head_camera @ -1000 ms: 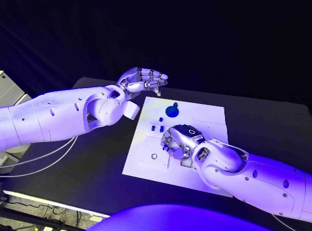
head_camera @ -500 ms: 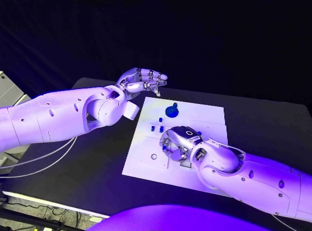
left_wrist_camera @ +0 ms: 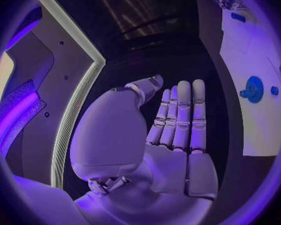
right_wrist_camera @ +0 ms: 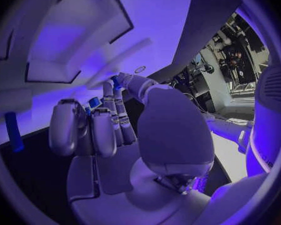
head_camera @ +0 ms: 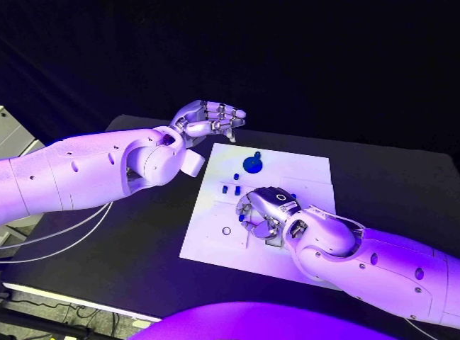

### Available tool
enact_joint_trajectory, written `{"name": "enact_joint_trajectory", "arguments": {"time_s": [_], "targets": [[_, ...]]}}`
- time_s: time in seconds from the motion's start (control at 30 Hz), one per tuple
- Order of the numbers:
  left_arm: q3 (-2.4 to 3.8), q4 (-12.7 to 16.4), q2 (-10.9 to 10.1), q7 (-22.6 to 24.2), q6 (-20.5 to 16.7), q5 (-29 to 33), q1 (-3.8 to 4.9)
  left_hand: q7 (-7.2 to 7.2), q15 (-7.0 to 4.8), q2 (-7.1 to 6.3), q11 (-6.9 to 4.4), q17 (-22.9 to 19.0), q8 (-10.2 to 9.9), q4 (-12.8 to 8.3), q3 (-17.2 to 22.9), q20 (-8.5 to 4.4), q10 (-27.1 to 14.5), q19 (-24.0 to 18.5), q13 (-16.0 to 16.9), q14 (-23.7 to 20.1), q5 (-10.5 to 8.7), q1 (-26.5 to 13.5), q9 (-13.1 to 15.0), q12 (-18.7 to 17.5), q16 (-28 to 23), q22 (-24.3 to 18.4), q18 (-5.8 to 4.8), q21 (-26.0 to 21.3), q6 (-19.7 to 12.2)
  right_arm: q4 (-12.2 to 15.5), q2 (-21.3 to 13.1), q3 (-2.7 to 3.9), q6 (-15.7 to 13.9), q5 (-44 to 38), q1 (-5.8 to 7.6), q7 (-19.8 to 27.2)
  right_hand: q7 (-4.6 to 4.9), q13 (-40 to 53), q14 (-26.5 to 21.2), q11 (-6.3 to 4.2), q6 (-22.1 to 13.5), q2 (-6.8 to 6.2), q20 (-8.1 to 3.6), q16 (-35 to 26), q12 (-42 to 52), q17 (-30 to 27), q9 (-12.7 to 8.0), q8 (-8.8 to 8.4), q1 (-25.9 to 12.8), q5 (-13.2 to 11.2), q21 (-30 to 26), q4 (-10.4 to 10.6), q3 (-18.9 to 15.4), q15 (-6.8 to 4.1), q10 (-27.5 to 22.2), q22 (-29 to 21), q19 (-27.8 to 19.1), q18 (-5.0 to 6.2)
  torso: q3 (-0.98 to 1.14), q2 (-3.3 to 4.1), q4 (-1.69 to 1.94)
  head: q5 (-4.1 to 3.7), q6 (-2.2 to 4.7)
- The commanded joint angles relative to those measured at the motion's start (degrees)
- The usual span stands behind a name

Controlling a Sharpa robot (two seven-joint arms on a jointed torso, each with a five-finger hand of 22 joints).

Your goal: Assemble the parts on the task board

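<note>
flat white task board (head_camera: 301,170) mid-table, round blue disc part (head_camera: 252,164) on its far left. right hand (head_camera: 266,212) over board, apparently pinching small blue part (right_wrist_camera: 94,102). left hand (head_camera: 211,118) curled, empty, beyond far-left corner.

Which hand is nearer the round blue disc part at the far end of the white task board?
Left. The left hand hovers just beyond the board's far-left corner, close to the round blue disc part. The right hand sits over the white task board at its middle, farther away.
</note>
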Motion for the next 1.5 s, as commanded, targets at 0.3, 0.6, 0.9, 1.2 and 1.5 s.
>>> {"name": "enact_joint_trajectory", "arguments": {"time_s": [0.3, 0.6, 0.9, 1.2, 1.5], "targets": [[0.04, -0.04, -0.16, 0.29, 0.74, 0.29, 0.05, -0.05, 0.24, 0.49, 0.17, -0.07, -0.39, 0.05, -0.05, 0.09, -0.39, 0.41, -0.08, 0.02, 0.22, 0.02, -0.07, -0.32, -0.39, -0.06, 0.76, -0.17, -0.24, 5.98, -7.19, 0.91, -5.5, 3.04, 1.11, 1.89, -0.38, -1.72, -0.38, 0.87, -2.38, 1.38, 1.05, -2.53, 4.84, -5.59, -1.37, -3.17, 3.81, -0.11, -9.98, 2.35, -12.65, 1.1, -8.06, 2.5, -2.62, 2.43, 0.01, -0.09, -0.1, -0.89, 0.79], [0.0, -0.25, -0.28, 0.21, 0.92, 0.29, 0.04, -0.03, 0.26, 0.44, 0.2, -0.09, -0.42, 0.06, -0.09, 0.1, -0.45, 0.42, -0.11, 0.01, 0.19, -0.01, -0.09, -0.35, -0.41, -0.07, 0.76, -0.19, -0.29, 8.98, -14.98, 2.03, 0.03, 11.41, 5.93, 3.4, -0.34, -2.12, 1.42, 0.23, -1.18, 2.14, 0.56, 0.06, 8.85, -1.47, -2.0, -3.82, 6.33, 1.04, -5.15, 4.06, -13.58, 0.52, -6.57, 4.51, -0.43, 1.56, -0.01, -0.16, -0.24, -2.15, 1.73], [-0.08, -0.25, -0.23, 0.36, 1.07, 0.19, 0.03, -0.02, 0.27, 0.39, 0.22, -0.1, -0.45, 0.07, -0.12, 0.11, -0.51, 0.42, -0.14, 0.0, 0.17, -0.01, -0.11, -0.37, -0.43, -0.08, 0.75, -0.21, -0.33, 6.17, -16.92, 2.41, 5.36, 10.81, 7.86, 2.96, -1.09, -3.37, 0.53, 0.73, -2.11, 1.29, 0.89, -0.6, 9.18, -3.16, -2.61, -5.12, 6.68, 1.69, -8.0, 5.64, -17.72, 0.98, -8.83, 3.51, -1.41, 1.95, 0.09, -0.04, -0.14, -2.58, 2.18], [-0.12, -0.22, -0.32, 0.34, 1.12, 0.09, 0.03, -0.02, 0.27, 0.39, 0.22, -0.1, -0.45, 0.07, -0.12, 0.11, -0.51, 0.42, -0.14, 0.0, 0.17, -0.01, -0.11, -0.37, -0.43, -0.08, 0.75, -0.21, -0.33, 3.73, -15.37, 2.28, 10.31, 8.12, 8.06, 1.66, -2.18, -3.77, 0.47, 0.78, -2.09, 2.11, 1.04, -0.26, 10.26, -2.91, -2.83, -5.59, 8.72, 1.41, -7.43, 6.58, -19.98, 1.09, -9.06, 3.88, -1.22, 1.85, -0.01, 0.01, 0.06, -2.79, 2.01], [-0.16, -0.29, -0.43, 0.25, 1.33, 0.0, 0.03, 0.0, 0.31, 0.23, 0.25, -0.13, -0.47, 0.1, -0.27, 0.14, -0.6, 0.42, -0.2, -0.05, 0.09, -0.08, -0.13, -0.38, -0.47, -0.12, 0.74, -0.3, -0.37, 2.22, -13.71, 2.17, 10.02, 7.75, 7.77, 1.45, -1.84, -4.07, 1.39, 0.06, -0.7, 3.0, 0.49, 0.65, 12.04, -1.32, -2.95, -5.56, 9.6, 0.58, -5.15, 7.95, -17.0, 0.33, -6.08, 4.92, -0.15, 1.48, -0.04, -0.04, 0.04, -2.72, 1.91]]}}
